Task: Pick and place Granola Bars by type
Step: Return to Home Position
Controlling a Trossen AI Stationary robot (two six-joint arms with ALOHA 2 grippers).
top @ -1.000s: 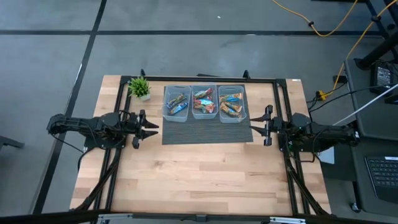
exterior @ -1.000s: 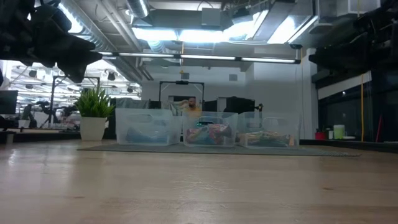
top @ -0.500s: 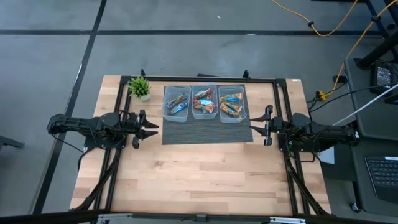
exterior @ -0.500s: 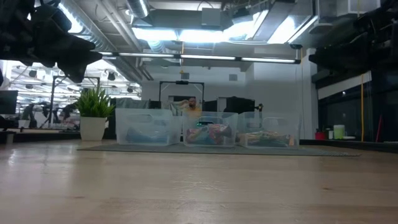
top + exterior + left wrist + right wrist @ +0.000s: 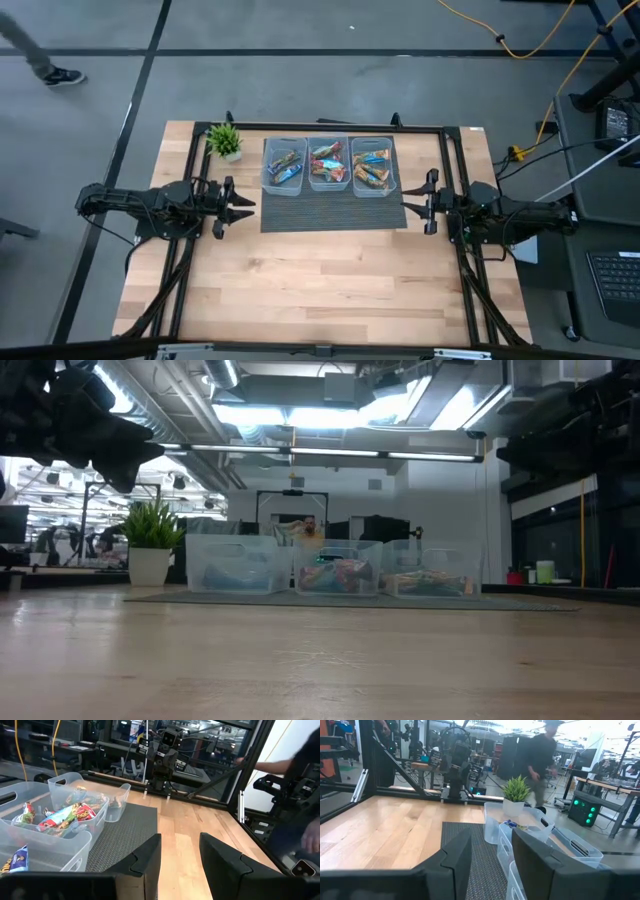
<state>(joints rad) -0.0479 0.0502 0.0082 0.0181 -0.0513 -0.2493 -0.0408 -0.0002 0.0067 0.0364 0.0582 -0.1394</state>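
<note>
- Since half a second ago: no arm motion, bars unmoved; new leg and shoe point(image 5: 63, 76) on floor, far out past left arm's side of table point(image 5: 320, 290).
- Left gripper point(image 5: 240, 207): hovering over one edge of mat point(image 5: 330, 213), fingers point(image 5: 150, 855) parted by a moderate gap, nothing between.
- Right gripper point(image 5: 412, 205): over opposite mat edge, tips facing left gripper's; fingers point(image 5: 457, 850) parted about the same, nothing held.
- Bars point(image 5: 328, 165): all inside three clear bins point(image 5: 264, 166), set in a row on mat. Off to one side of the line joining the two sets of fingertips, well apart from both.
- Left bin nearest left fingers, right bin nearest right fingers, middle bin about midway.
- Plant point(image 5: 224, 140): on table just beside left bin, beyond left fingers.
- Blurred person point(image 5: 540, 755) in room behind plant, seen past right fingers; another blurred figure point(image 5: 305, 765) off table edge, seen past left fingers.
</note>
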